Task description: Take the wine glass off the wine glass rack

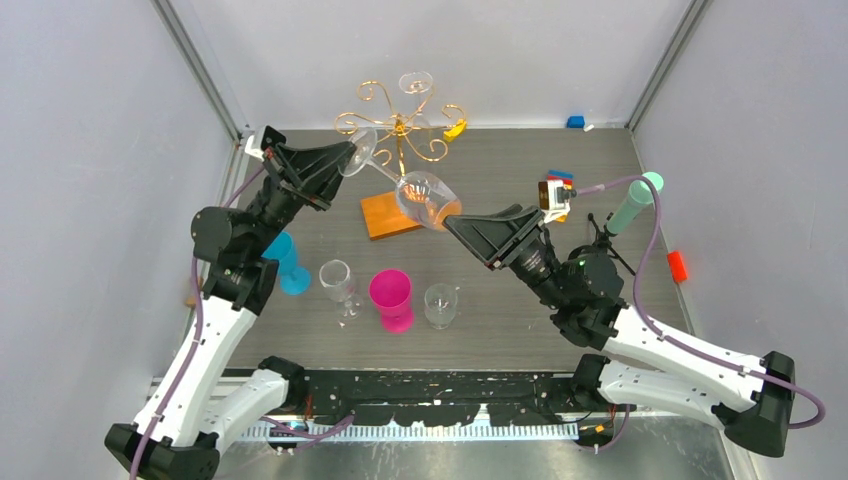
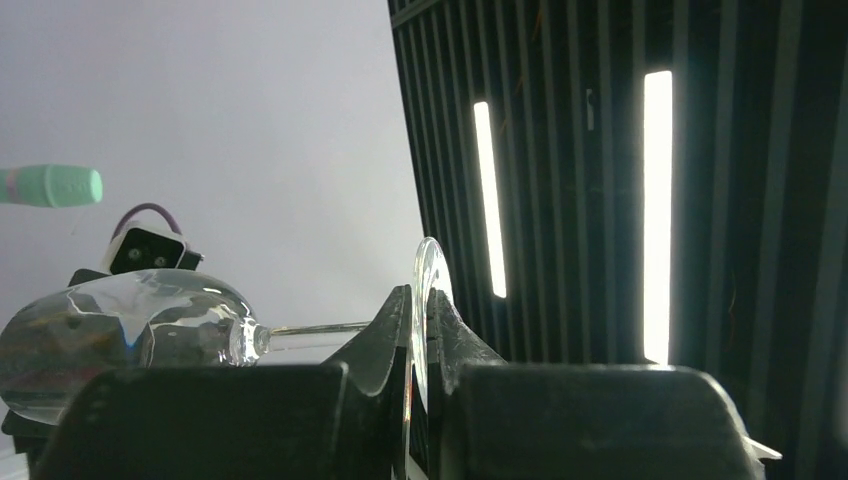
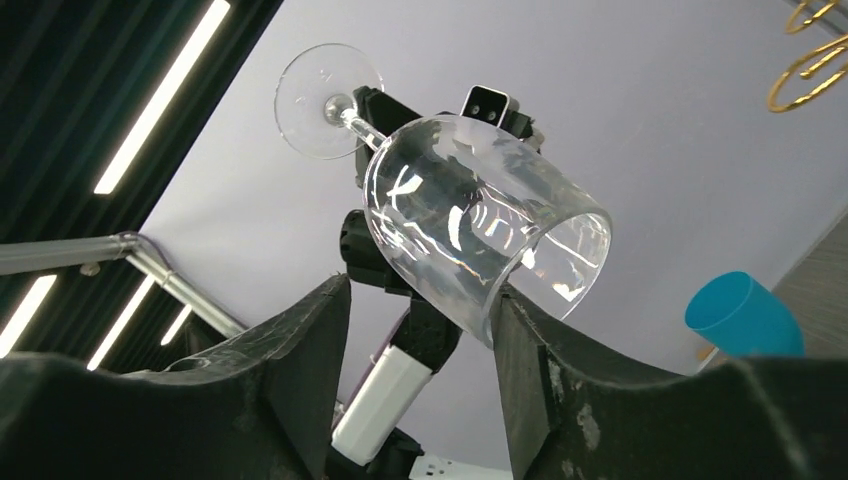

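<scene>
Dark table, grey walls, gold rack

Gold rack, clear wine glass, magenta cup

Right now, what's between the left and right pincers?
In the top view, the wine glass spans that gap, lying slantwise. The left pincer pinches its foot, and its bowl sits between the right pincer's open jaws.
</scene>
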`<action>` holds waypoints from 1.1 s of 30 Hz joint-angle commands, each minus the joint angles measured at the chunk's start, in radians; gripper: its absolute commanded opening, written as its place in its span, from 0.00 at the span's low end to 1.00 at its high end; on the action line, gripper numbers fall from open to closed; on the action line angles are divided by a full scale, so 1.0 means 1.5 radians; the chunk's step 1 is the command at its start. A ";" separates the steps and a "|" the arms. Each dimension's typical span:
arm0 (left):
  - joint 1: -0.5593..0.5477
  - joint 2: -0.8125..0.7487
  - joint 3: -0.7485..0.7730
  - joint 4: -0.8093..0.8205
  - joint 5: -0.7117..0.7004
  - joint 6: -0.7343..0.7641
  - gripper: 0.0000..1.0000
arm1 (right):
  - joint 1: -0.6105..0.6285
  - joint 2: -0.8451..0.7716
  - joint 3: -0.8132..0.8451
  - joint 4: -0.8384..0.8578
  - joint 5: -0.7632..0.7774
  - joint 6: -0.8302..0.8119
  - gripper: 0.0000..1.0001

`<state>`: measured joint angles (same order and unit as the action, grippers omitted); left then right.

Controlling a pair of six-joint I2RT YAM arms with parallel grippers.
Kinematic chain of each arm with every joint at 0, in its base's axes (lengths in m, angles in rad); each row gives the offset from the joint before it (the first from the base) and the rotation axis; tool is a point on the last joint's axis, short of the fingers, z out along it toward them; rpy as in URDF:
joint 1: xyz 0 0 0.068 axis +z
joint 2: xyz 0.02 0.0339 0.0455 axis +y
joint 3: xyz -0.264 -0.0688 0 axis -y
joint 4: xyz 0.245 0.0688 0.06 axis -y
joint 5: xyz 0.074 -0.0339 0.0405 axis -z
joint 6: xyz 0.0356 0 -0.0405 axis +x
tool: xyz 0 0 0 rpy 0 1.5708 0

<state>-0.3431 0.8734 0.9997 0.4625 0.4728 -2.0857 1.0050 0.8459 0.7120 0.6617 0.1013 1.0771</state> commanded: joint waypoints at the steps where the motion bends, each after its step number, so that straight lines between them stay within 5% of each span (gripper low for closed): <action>1: -0.007 -0.004 -0.015 0.050 -0.028 -0.005 0.00 | 0.007 0.004 0.017 0.158 -0.114 -0.004 0.55; 11: -0.008 -0.037 -0.054 0.010 -0.062 -0.004 0.00 | 0.007 0.022 0.071 0.154 -0.195 -0.047 0.27; 16: -0.008 -0.046 -0.062 -0.004 -0.070 0.000 0.02 | 0.007 0.014 0.079 0.131 -0.195 -0.067 0.05; 19: -0.008 -0.048 -0.055 -0.003 -0.073 0.018 0.16 | 0.007 0.000 0.084 0.104 -0.186 -0.080 0.01; 29: -0.008 -0.091 0.003 -0.093 -0.060 0.178 0.85 | 0.007 -0.073 0.103 -0.053 -0.101 -0.155 0.00; 33: -0.008 -0.135 -0.014 -0.169 -0.078 0.242 0.99 | 0.007 -0.102 0.115 -0.126 -0.050 -0.182 0.00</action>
<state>-0.3588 0.7334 0.9543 0.3000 0.3809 -1.8572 1.0122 0.7525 0.8093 0.5270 -0.0811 0.8764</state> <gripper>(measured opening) 0.977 0.084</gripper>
